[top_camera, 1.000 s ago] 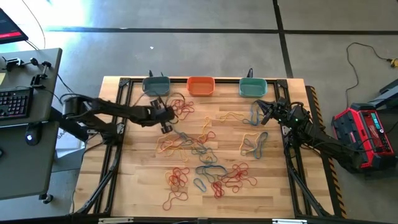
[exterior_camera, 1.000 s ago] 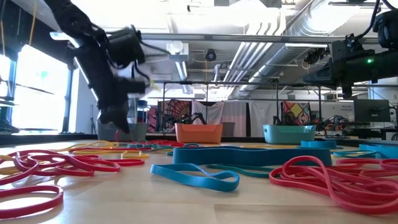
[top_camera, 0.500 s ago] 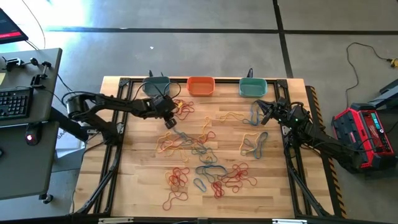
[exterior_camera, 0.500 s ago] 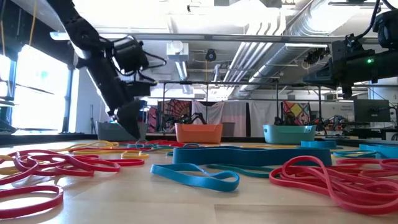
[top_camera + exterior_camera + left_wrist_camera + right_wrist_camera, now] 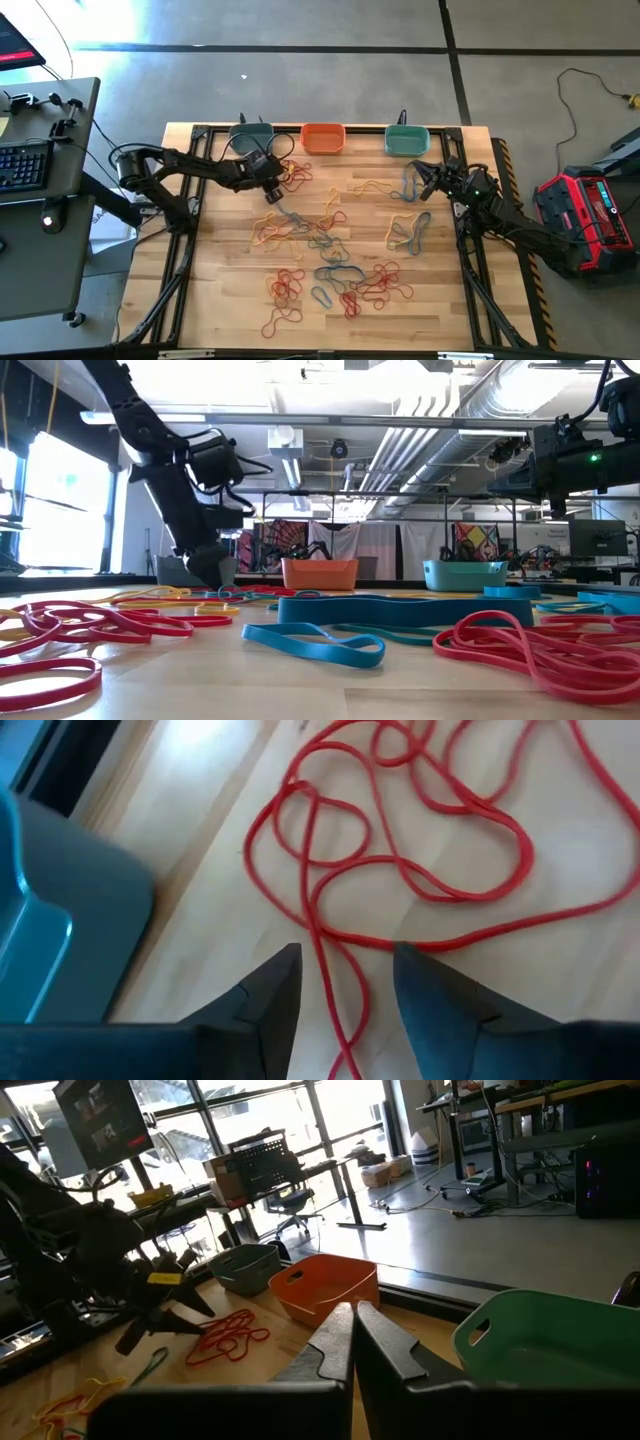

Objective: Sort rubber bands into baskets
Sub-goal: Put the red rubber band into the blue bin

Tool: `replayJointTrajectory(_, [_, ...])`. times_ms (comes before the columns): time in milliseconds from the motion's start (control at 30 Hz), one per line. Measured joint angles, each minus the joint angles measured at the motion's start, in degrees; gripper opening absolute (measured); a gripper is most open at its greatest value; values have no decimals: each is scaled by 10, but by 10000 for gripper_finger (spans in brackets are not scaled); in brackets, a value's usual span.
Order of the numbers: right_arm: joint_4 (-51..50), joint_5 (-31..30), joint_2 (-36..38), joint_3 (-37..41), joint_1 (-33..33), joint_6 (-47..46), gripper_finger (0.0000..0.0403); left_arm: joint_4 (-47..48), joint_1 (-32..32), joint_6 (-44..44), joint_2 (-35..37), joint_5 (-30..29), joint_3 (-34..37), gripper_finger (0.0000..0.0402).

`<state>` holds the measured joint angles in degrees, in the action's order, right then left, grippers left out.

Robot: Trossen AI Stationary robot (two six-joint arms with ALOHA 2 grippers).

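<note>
Hovering near the table's far-left corner beside the grey-blue plastic basket, the left gripper stands parted over a thin red rubber band tangle (limp, light, likely snagging; pinch one strand). Right gripper waits clenched, empty

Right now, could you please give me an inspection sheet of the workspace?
Surface: wooden table, bands strewn over its middle.
Job's things: red, yellow and blue rubber bands loose; grey-blue basket, orange basket, teal-green basket in a row along the far edge.
Clutter: nothing seen.
Grippers: left gripper open over a red band beside the grey-blue basket; right gripper shut, near the teal-green basket.
Cables: one on the floor.
Surroundings: desk with keyboard; red case.
</note>
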<state>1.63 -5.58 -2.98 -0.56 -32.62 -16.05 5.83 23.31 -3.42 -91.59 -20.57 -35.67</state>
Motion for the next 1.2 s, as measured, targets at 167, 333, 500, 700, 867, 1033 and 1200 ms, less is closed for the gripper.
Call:
replayJointTrajectory(167, [0,0,0,0,0,0,0,30,3,-25,0,13,-1,140])
replayJointTrajectory(333, [0,0,0,0,0,0,0,57,23,-8,1,32,-1,134])
replayJointTrajectory(500, [0,0,0,0,0,0,0,59,42,-12,2,81,-1,108])
replayJointTrajectory(700, [0,0,0,0,0,0,0,72,37,-45,14,121,0,17])
replayJointTrajectory(867, [0,0,0,0,0,0,0,134,27,-54,60,119,2,9])
replayJointTrajectory(1033, [0,0,0,0,0,0,0,170,17,-54,128,62,-15,2])
replayJointTrajectory(1200, [0,0,0,0,0,0,0,175,8,-53,191,15,-22,1])
